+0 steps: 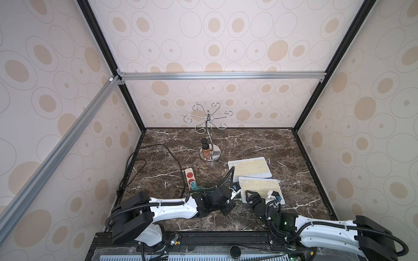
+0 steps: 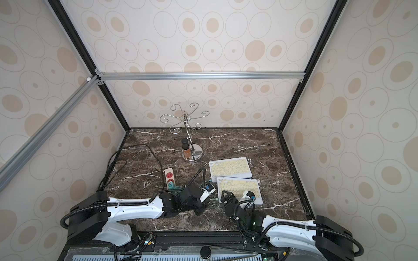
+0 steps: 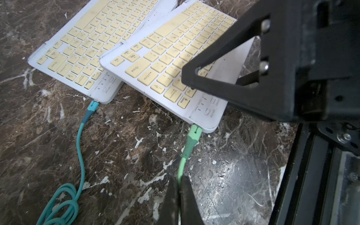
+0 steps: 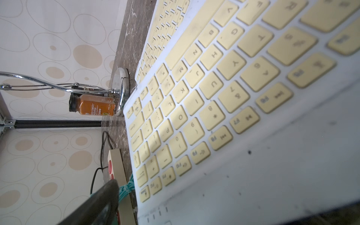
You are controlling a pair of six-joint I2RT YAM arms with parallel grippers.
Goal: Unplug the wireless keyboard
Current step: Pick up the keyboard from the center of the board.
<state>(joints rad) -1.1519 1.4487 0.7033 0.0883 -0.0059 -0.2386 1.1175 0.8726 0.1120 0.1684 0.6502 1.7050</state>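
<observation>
1. Wireless keyboard [image 1: 260,186], the nearer of two white ones with yellow keys, lies on the marble table [image 1: 226,144], touching the other keyboard [image 1: 250,168].
2. The green cable [image 3: 188,150] has its plug at the corner edge of the nearer one. The left gripper [image 3: 180,181] is closed tightly on this cable, just behind the plug.
3. The right gripper [image 1: 262,196] has its jaws wide apart over the front part of the nearer one and holds nothing.
</observation>
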